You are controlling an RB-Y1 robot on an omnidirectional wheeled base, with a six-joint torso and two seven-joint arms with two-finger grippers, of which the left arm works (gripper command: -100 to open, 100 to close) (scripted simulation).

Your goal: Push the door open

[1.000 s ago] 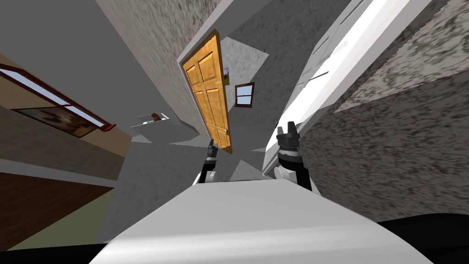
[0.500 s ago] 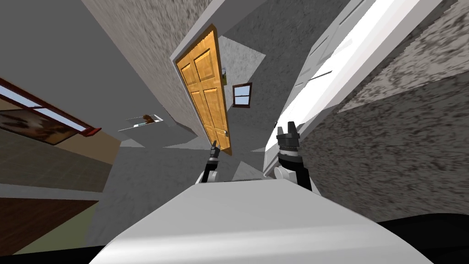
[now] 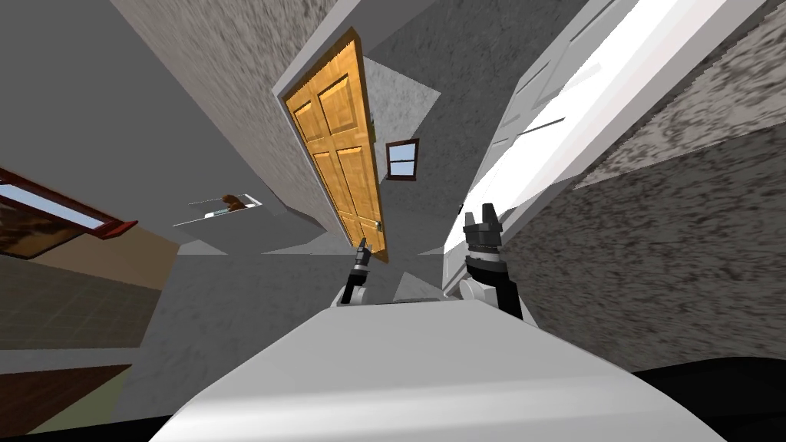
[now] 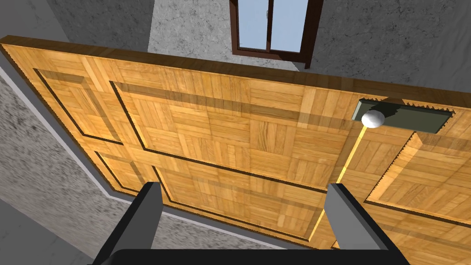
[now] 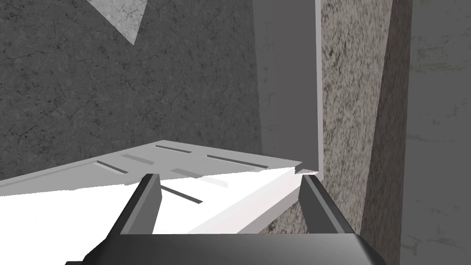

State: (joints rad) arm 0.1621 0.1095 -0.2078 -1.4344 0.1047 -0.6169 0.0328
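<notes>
A wooden panelled door point(image 3: 341, 146) stands partly swung in its grey frame ahead of me, with a round pale knob point(image 3: 378, 225) near its free edge. My left gripper point(image 3: 363, 247) is just in front of that edge, below the knob. In the left wrist view the door point(image 4: 221, 138) is close ahead of the open left gripper point(image 4: 244, 202), and the knob point(image 4: 372, 119) lies off to one side beyond one finger point(image 4: 342, 211). My right gripper point(image 3: 480, 215) stands open beside a white panelled door point(image 3: 553, 100). The right wrist view has that white door point(image 5: 138, 184) just past the right gripper point(image 5: 230, 193).
A brown-framed window point(image 3: 402, 159) shows past the wooden door's free edge. Rough grey walls point(image 3: 675, 230) close in on the right. At the left are a small white shelf point(image 3: 222, 206) holding a brown object and a red-framed window point(image 3: 54, 219).
The whole head view has shifted, so I have moved and turned. The wooden door now looks a little larger and more to the left. My left gripper has edged right, toward its free edge.
</notes>
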